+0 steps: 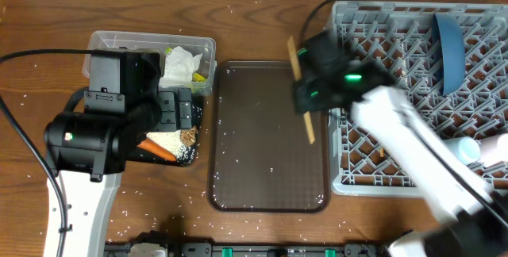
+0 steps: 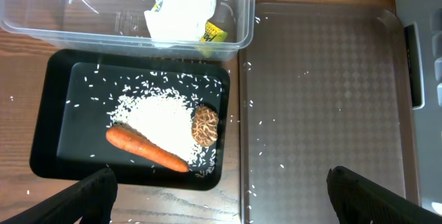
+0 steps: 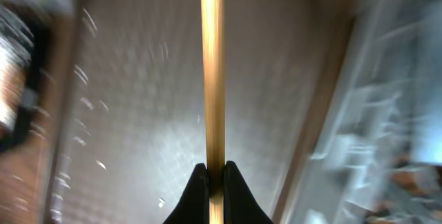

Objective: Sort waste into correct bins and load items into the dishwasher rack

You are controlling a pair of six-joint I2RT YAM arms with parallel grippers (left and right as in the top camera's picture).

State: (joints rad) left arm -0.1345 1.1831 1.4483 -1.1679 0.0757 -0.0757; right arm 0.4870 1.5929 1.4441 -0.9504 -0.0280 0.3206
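My right gripper is shut on the wooden chopsticks, held over the right side of the brown tray; they also show in the overhead view. The grey dishwasher rack stands at the right with the dark-blue plate upright in it and a light-blue cup. My left gripper is open and empty, near the black tray, which holds the white rice, the carrot piece and the brown lump. The clear tub holds the tissue and the yellow-green wrapper.
The dark-brown serving tray lies in the middle with stray rice grains on it and on the wooden table. The left arm covers part of the black tray from above.
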